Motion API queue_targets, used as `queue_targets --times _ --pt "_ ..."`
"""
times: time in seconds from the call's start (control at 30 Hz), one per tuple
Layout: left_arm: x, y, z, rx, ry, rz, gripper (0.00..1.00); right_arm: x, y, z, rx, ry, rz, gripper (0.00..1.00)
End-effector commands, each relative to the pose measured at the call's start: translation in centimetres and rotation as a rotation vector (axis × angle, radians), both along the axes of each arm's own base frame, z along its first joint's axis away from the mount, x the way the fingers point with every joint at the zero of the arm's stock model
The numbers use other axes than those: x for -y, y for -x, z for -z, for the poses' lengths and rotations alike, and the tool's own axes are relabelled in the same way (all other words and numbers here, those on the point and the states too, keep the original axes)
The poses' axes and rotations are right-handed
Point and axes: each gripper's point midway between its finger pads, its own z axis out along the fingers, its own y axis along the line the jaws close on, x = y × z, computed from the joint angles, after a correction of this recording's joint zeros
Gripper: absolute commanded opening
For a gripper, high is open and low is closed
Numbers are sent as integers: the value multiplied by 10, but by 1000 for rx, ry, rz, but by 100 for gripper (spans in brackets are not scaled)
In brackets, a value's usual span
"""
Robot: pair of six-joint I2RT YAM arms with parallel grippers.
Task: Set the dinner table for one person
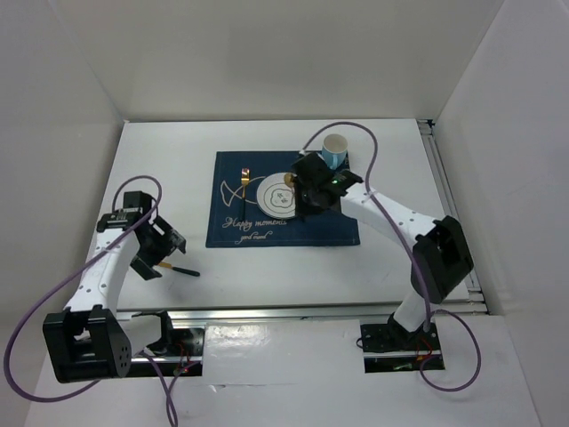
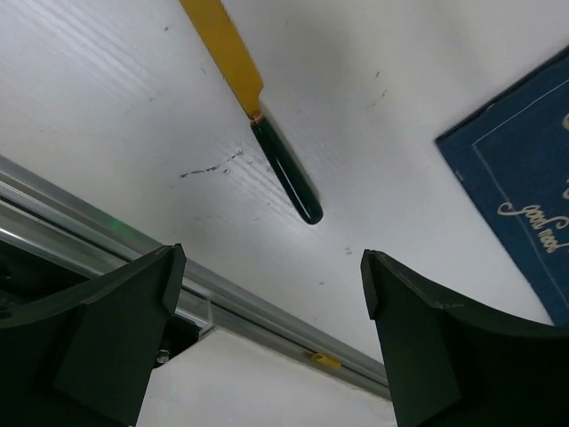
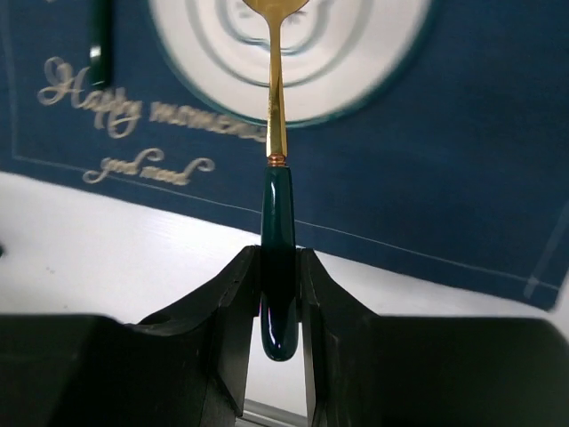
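The white dinner table (image 1: 169,151) carries a navy placemat (image 1: 329,233) with a white plate (image 1: 269,197) on it. My right gripper (image 1: 308,191) hovers over the plate's right side. In the right wrist view it (image 3: 279,267) is shut on the dark green handle of a gold spoon (image 3: 277,213), whose bowl points over the plate (image 3: 356,71). A gold fork (image 1: 246,181) lies left of the plate. A knife (image 2: 284,169) with a gold blade and green handle lies on the table. My left gripper (image 2: 271,294) is open and empty just above it (image 1: 182,268).
A light blue cup (image 1: 335,148) stands at the placemat's far right corner, just behind the right gripper. The metal rail (image 2: 98,236) along the table's near edge runs close under the left gripper. White walls enclose the table on three sides.
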Motion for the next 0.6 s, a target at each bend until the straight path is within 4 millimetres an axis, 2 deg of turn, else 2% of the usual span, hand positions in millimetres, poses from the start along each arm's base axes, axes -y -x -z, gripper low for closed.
queue_targets --times 0.0,0.03,0.13,0.17,0.27,0.33,0.53,0.57 --pt "11 -7 7 64 52 -79 100 38 -2 -21 21 -25 118 1" --pt "13 -5 12 60 56 -79 100 52 -7 -20 15 -31 154 1" --pt "15 -2 31 18 69 -120 100 73 -8 -13 -3 -23 179 1" --pt "17 -3 33 22 72 -118 100 85 -13 -10 -11 -18 212 1" --pt "16 0 45 9 56 -137 95 104 -17 -2 -24 -27 250 1" --pt "15 1 55 -10 50 -150 91 114 -19 4 -35 -31 276 1" --pt "18 -3 67 -22 61 -148 90 125 -21 17 -54 -29 305 1" --pt "18 -5 69 -22 61 -148 90 130 -21 24 -67 -22 318 1"
